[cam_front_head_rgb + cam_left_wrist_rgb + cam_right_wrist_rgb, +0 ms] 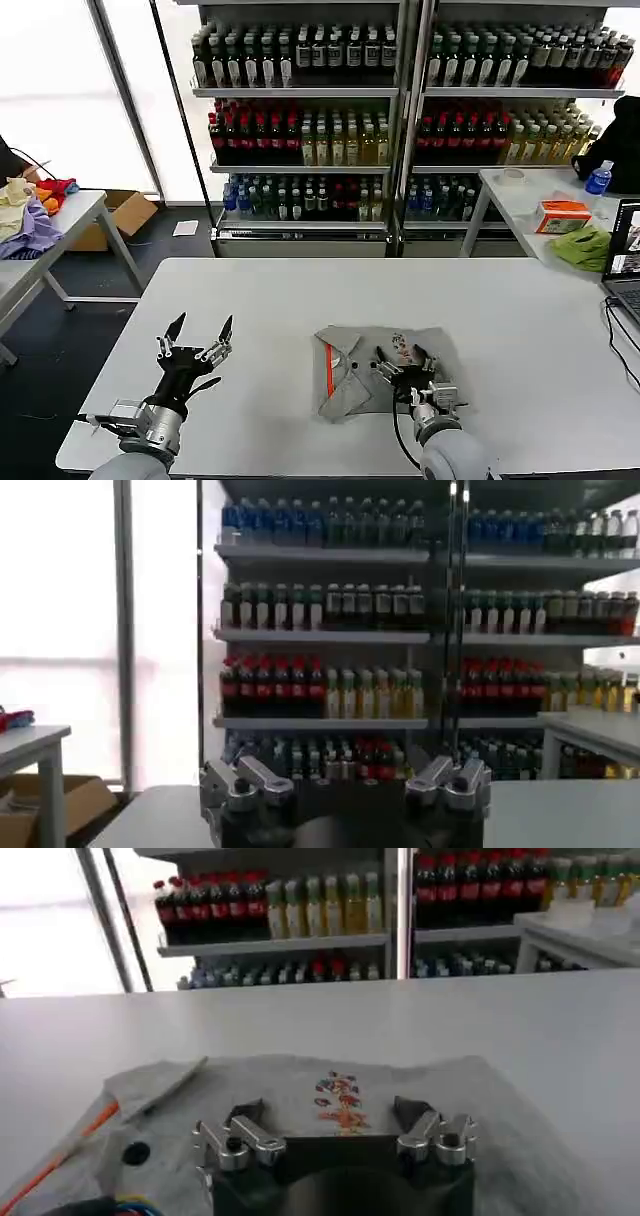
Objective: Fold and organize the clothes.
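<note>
One of the clothes, a light grey shirt, lies partly folded and rumpled near the front middle of the white table. An orange-red trim strip runs along its left part. Its small multicoloured chest print faces up. My right gripper hovers low over the shirt, open, with a fingertip on each side of the print and nothing held. In the right wrist view this gripper sits just above the cloth. My left gripper is raised over the table's front left, open and empty, well apart from the shirt.
Shelves of bottles stand behind the table. A laptop and its cable sit at the right edge. A side table with a box and green cloth is at back right; another table with piled fabric is at left.
</note>
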